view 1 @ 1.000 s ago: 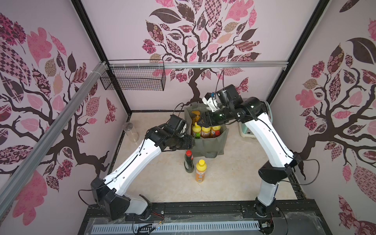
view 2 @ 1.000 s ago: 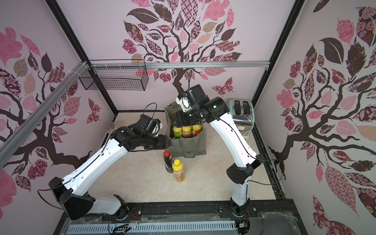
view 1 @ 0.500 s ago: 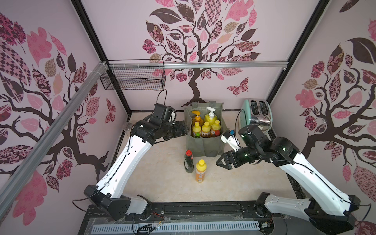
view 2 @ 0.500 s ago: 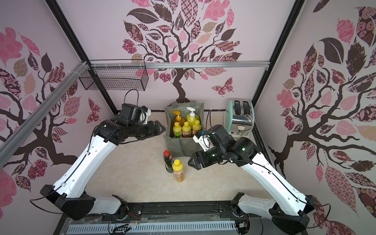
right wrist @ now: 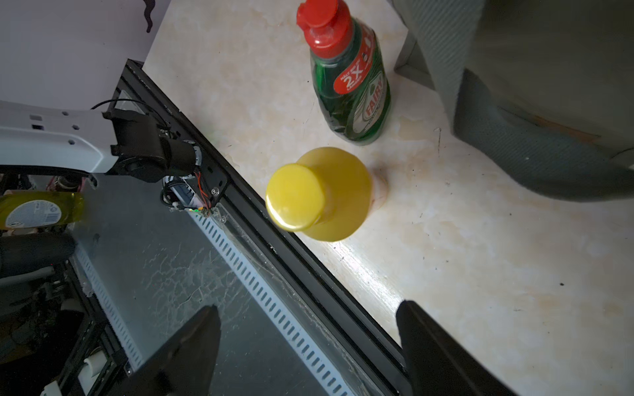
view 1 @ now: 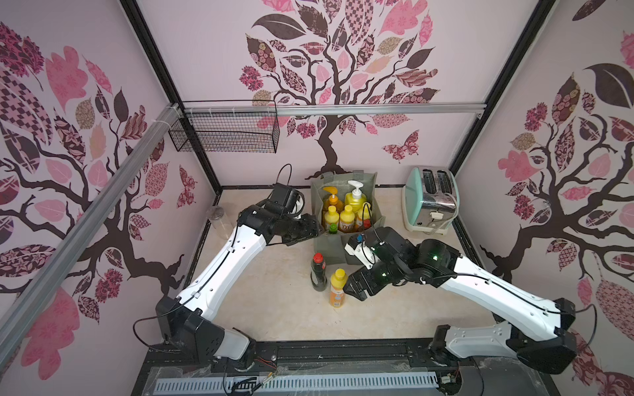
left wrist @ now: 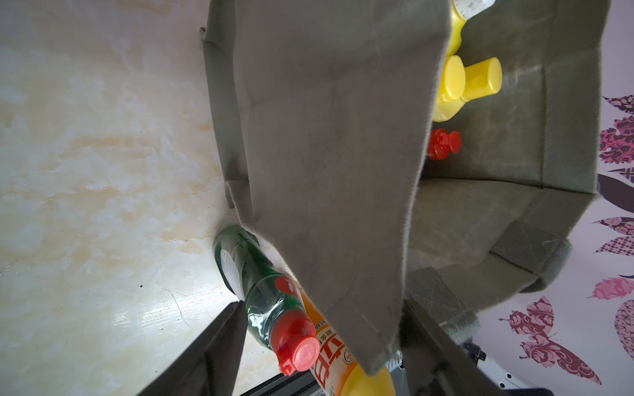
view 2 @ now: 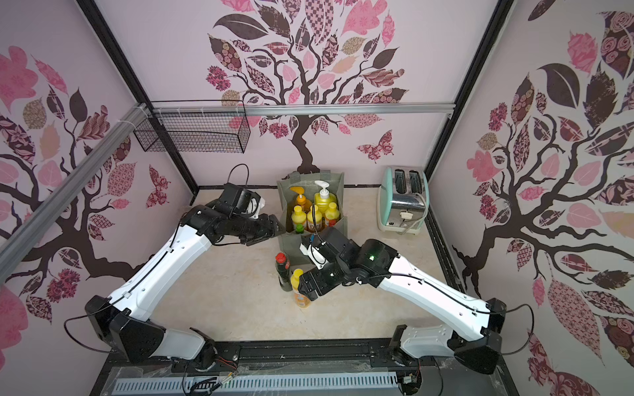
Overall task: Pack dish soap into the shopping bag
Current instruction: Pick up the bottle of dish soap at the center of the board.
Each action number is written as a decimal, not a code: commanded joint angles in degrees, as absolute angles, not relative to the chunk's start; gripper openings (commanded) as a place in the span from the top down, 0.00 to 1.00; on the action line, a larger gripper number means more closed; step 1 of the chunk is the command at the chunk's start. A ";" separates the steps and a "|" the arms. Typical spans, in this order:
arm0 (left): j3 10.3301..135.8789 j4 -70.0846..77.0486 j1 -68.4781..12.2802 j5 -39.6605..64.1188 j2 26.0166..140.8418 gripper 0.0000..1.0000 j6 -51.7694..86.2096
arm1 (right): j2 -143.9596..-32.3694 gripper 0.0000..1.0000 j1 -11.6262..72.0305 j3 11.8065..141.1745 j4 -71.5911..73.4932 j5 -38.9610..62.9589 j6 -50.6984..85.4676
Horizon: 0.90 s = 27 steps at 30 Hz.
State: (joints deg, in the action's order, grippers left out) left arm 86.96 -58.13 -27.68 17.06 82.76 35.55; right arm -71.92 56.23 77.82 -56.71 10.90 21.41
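Note:
The grey-green shopping bag [view 1: 327, 245] [view 2: 291, 244] stands at the back middle, and several dish soap bottles stand upright in it, among them an orange pump bottle [view 1: 332, 198] and a yellow pump bottle [view 1: 355, 199]. In front of it on the table are a dark red-capped bottle [view 1: 318, 272] [right wrist: 350, 82] and a small orange yellow-capped bottle [view 1: 338, 288] [right wrist: 319, 195]. My right gripper [view 1: 355, 291] [right wrist: 307, 306] is open and empty just right of the orange bottle. My left gripper [view 1: 314, 230] [left wrist: 322, 305] is open, its fingers either side of the bag's left wall [left wrist: 326, 137].
A mint and chrome toaster [view 1: 430, 202] stands at the back right. A clear jar [view 1: 219, 221] is by the left wall, under a black wire basket [view 1: 226, 132]. The black front rail [view 1: 343, 353] edges the table. Another yellow bottle [right wrist: 37, 209] lies off the table beyond it.
My right arm has swung from over the bag down to the two bottles in front, its jaws spreading wider. My left gripper has barely moved, staying at the bag's left wall.

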 commanded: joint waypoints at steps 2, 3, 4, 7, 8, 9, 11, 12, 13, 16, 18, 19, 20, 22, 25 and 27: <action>85.92 -57.22 -27.71 16.97 82.75 0.26 34.51 | -74.51 0.13 57.03 82.06 -56.35 5.42 18.76; 86.11 -57.01 -27.69 16.88 82.96 0.26 34.46 | -75.08 0.13 57.12 82.41 -56.26 5.06 18.38; 86.28 -56.94 -27.73 16.79 83.09 0.26 34.48 | -75.76 0.13 57.21 82.60 -56.09 5.01 17.97; 87.10 -57.04 -27.75 16.70 83.58 0.26 34.41 | -77.64 0.12 57.72 83.14 -55.40 4.77 16.97; 87.23 -56.95 -27.74 16.76 83.58 0.26 34.51 | -78.22 0.12 58.03 83.21 -55.23 4.75 16.80; 87.24 -56.88 -27.76 16.87 83.66 0.26 34.60 | -78.92 0.12 58.41 83.36 -55.11 4.72 16.46; 87.43 -56.84 -27.69 17.22 83.66 0.26 34.57 | -79.94 0.12 59.46 83.11 -54.90 4.45 16.43; 87.31 -56.79 -27.81 17.30 83.67 0.26 34.54 | -80.34 0.12 59.95 82.53 -54.53 4.31 16.29; 87.22 -56.78 -27.85 17.40 83.61 0.26 34.60 | -80.65 0.12 60.43 81.94 -54.04 4.14 16.40; 87.60 -56.77 -27.79 17.62 83.66 0.26 34.59 | -81.63 0.13 61.07 80.82 -53.13 2.73 16.75; 88.15 -56.84 -27.83 17.58 83.65 0.27 34.57 | -82.25 0.16 61.10 80.60 -52.83 1.58 16.87; 88.53 -57.01 -27.86 17.58 83.73 0.27 34.59 | -82.56 0.17 61.11 80.51 -52.52 1.09 16.94; 88.90 -57.12 -27.84 17.58 83.85 0.27 34.57 | -82.65 0.19 61.09 80.51 -52.31 0.58 17.05; 89.61 -57.39 -27.86 17.58 83.99 0.26 34.53 | -83.03 0.24 61.13 80.29 -51.69 0.37 17.33; 90.73 -57.89 -27.84 17.34 84.27 0.27 34.41 | -83.92 0.27 61.08 79.70 -51.85 0.79 17.71; 91.54 -58.22 -27.86 17.23 84.35 0.26 34.38 | -84.07 0.28 61.10 78.74 -51.61 0.73 18.01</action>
